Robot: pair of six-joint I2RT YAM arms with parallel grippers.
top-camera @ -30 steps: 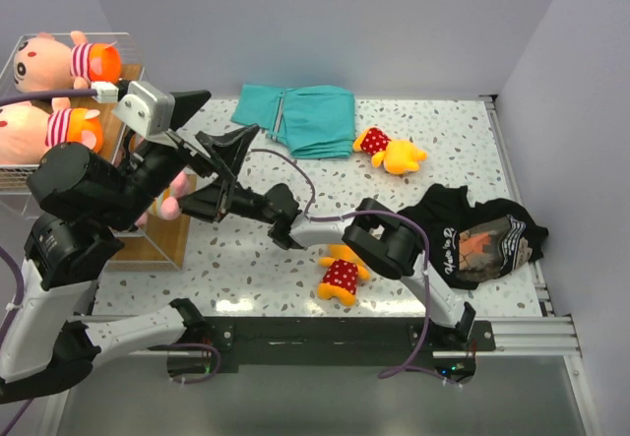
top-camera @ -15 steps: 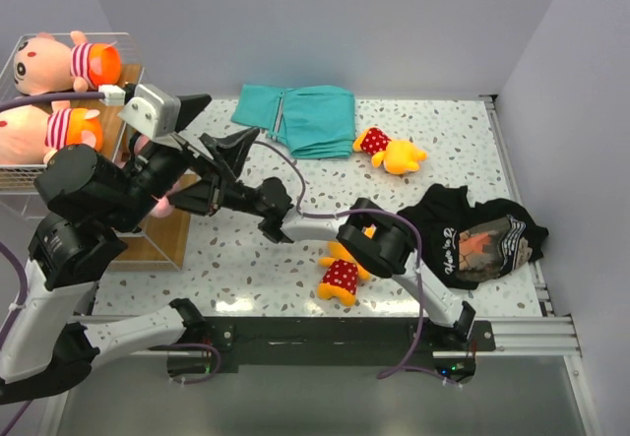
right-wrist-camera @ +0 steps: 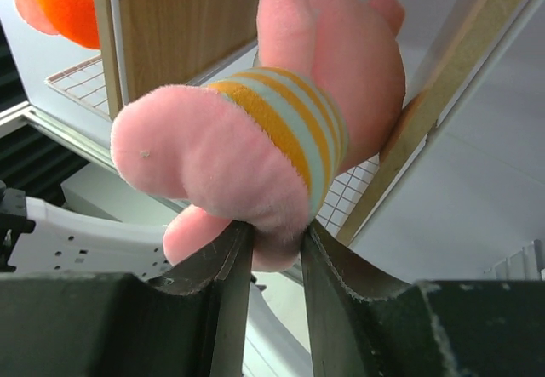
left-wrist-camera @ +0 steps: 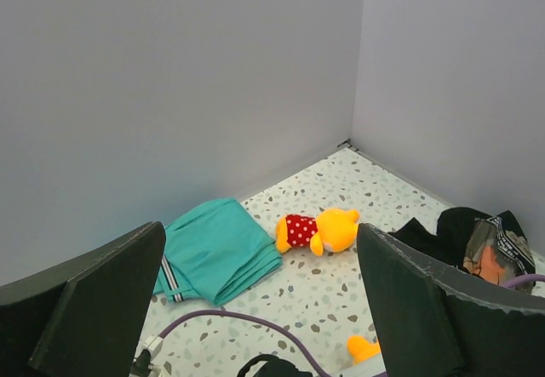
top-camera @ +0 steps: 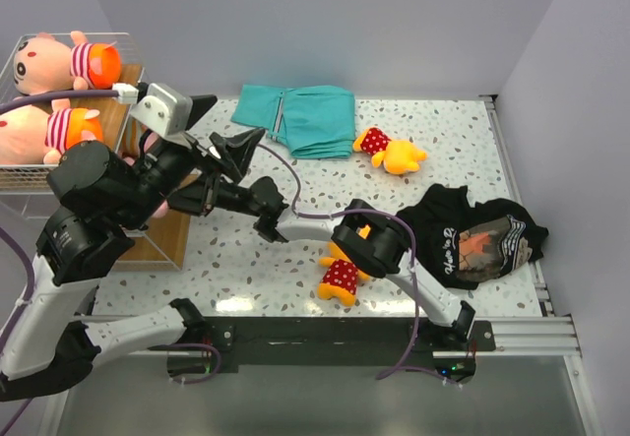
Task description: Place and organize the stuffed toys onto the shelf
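Observation:
The shelf [top-camera: 169,237] stands at the far left, light wood with white wire mesh. Two pink stuffed toys with striped shirts lie on it, side by side on top [top-camera: 47,62]. My right gripper [right-wrist-camera: 272,241] is shut on a pink stuffed toy with a striped shirt [right-wrist-camera: 281,130] and holds it right at the shelf's wood and mesh [right-wrist-camera: 179,19]. In the top view this gripper [top-camera: 192,202] is partly hidden behind my left arm. My left gripper [top-camera: 221,129] is open and empty, raised above the table [left-wrist-camera: 264,309]. Two orange toys in red dotted dresses lie on the table, one far [top-camera: 392,151] [left-wrist-camera: 328,231], one near [top-camera: 343,274].
A folded teal cloth [top-camera: 300,116] [left-wrist-camera: 217,254] lies at the back middle. A black garment with white lettering [top-camera: 477,234] [left-wrist-camera: 477,241] lies at the right. A purple cable [top-camera: 285,175] hangs over the middle of the table. Grey walls close the back and right.
My right gripper has carried the pink toy further left, up against the shelf. My left arm has shifted slightly down and to the right, still open.

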